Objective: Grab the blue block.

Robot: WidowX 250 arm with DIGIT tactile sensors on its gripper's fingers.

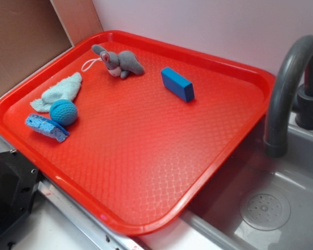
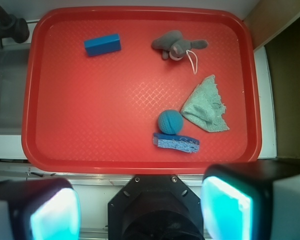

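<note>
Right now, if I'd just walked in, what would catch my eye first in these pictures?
The big red tray fills the scene, resting beside a grey sink. On it, the blue block lies alone near the far edge, with a grey mouse close by. A teal ball, sponge and cloth cluster in one corner, and the open claw hangs off the tray.

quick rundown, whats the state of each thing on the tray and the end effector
blue block: standing on its long edge, alone, untouched
grey plush mouse: on its side, string loop out
teal cloth: crumpled flat
teal knitted ball: resting against the blue sponge
blue sponge: standing on its long edge near the tray edge
end effector: open, empty, off the red tray
</note>
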